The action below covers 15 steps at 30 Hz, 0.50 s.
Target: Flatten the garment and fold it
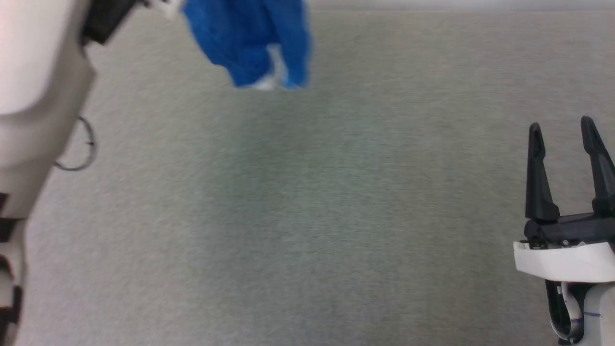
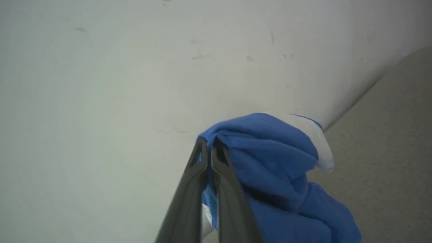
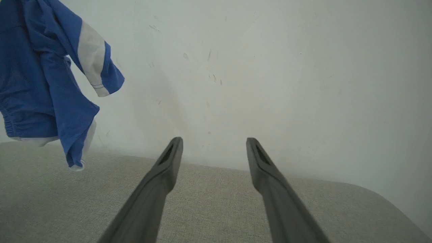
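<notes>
Before us lies a broad surface (image 1: 307, 216) covered in grey-beige woven cloth, and we can follow its fine weave from the near edge to the far one. At the far side it meets a pale, off-white wall (image 3: 287, 67), which we see in the head view as a thin light strip along the top. The wall carries small dark scuff marks (image 3: 209, 55) and faint scratches. Toward the right the surface ends in a rounded corner (image 3: 388, 199). The light is soft and even, and we make out a dim darker patch (image 1: 298, 192) across the middle of the cloth.
</notes>
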### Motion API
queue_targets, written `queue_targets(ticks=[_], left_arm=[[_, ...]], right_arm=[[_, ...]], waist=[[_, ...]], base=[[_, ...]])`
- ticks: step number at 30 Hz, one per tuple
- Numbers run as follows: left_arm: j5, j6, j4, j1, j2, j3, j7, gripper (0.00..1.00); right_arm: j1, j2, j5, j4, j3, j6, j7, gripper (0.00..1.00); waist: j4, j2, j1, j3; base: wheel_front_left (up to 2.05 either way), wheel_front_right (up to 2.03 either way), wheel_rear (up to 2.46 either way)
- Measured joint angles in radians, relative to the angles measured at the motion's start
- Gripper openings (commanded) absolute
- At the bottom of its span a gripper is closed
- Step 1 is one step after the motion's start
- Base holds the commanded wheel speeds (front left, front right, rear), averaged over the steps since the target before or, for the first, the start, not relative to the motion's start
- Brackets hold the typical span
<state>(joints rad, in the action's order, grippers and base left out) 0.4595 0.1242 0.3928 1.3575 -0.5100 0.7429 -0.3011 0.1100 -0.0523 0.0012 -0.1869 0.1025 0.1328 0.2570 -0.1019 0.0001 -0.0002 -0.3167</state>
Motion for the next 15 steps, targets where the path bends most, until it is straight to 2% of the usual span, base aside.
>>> queue_targets(ticks=[6, 15], left_arm=[[0.028, 0.000, -0.018, -0.079, 0.071, 0.112, 0.058, 0.00], [0.063, 0.000, 0.001, -0.413, 0.165, 0.367, 0.122, 0.00]], right_arm=[[-0.029, -0.001, 0.025, 0.012, 0.025, 0.000, 0.000, 1.00], [-0.055, -0.001, 0.036, 0.030, 0.043, 0.000, 0.000, 1.00]], waist=[[0.111, 0.0000, 0.0000, 0.031], [0.224, 0.0000, 0.0002, 0.067]], base=[[0.00, 0.00, 0.00], [0.00, 0.00, 0.00]])
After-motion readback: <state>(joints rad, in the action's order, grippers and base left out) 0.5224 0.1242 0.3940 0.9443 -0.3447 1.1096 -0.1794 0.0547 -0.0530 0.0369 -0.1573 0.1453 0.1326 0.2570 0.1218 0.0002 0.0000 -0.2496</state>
